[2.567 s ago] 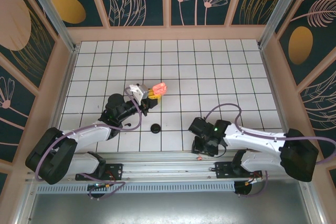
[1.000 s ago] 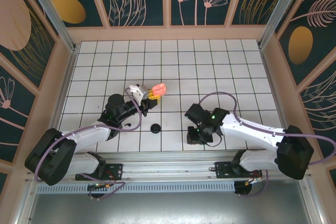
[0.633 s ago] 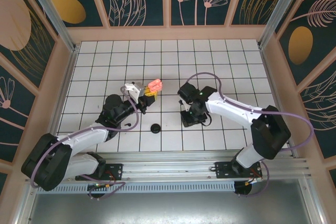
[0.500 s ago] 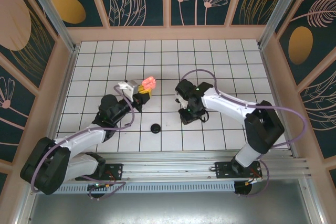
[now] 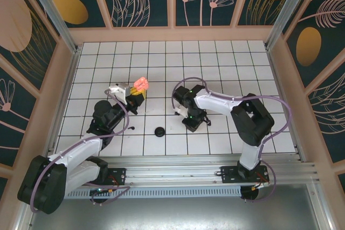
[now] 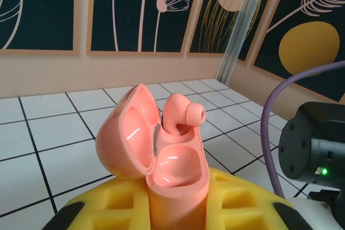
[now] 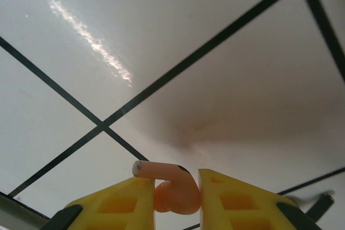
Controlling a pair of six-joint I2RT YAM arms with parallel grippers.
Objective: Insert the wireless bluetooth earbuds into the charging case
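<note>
My left gripper (image 5: 136, 94) is shut on the salmon-pink charging case (image 5: 142, 83) and holds it above the tiles, left of centre. In the left wrist view the case (image 6: 178, 171) stands upright between the yellow fingers (image 6: 242, 208) with its lid swung open to the left. One pink earbud (image 6: 180, 114) sits in the far slot, and the near slot is bare. My right gripper (image 5: 192, 124) hovers low over the tiles to the right of the case. Its yellow pads (image 7: 242, 203) are shut on a second pink earbud (image 7: 175, 189), stem pointing left.
A black round disc (image 5: 159, 131) lies on the tiles between the two arms. A tiny black piece (image 5: 131, 127) lies just left of it. The right arm's black wrist (image 6: 315, 149) shows close on the right of the left wrist view. Wooden walls (image 5: 172, 33) ring the floor.
The right arm has swung from the near edge up and left toward the centre, carrying the pink earbud. The left arm has moved the open case left and slightly farther back.
</note>
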